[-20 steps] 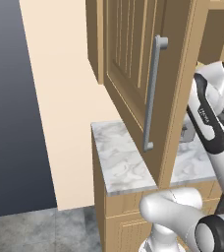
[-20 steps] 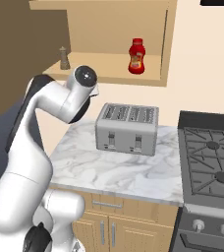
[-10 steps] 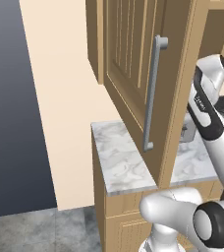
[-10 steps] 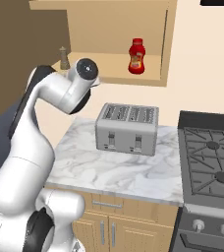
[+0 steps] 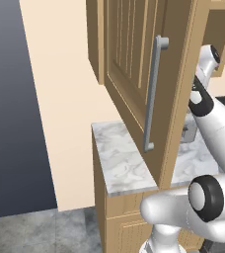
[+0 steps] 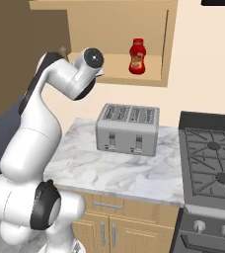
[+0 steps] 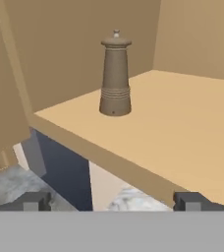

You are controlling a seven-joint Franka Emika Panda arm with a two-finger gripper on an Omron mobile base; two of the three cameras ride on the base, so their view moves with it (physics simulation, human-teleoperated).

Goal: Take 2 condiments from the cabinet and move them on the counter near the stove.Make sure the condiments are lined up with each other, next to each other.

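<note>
Looking along the gripper (image 7: 112,201), we've got the fingers (image 7: 31,201) spread wide, nothing between them, both tips sitting low at the front edge of the cabinet (image 6: 114,29) shelf. Dead ahead of the fingers, about midway between the tips and well apart from both, stands the shaker (image 7: 115,74), upright on the shelf near the left side wall (knob on top, ribbed band low on its body). From the right base view, the red bottle (image 6: 137,56) stands upright further along the same shelf, off to the gripper's right, near the cabinet's side wall. Below the fingers lies the counter (image 6: 109,170) with a toaster (image 6: 128,129) on it, and the stove (image 6: 214,165) just beside that. Cabinet door (image 5: 134,74) hangs open, its handle (image 5: 152,94) showing in the left base view.
</note>
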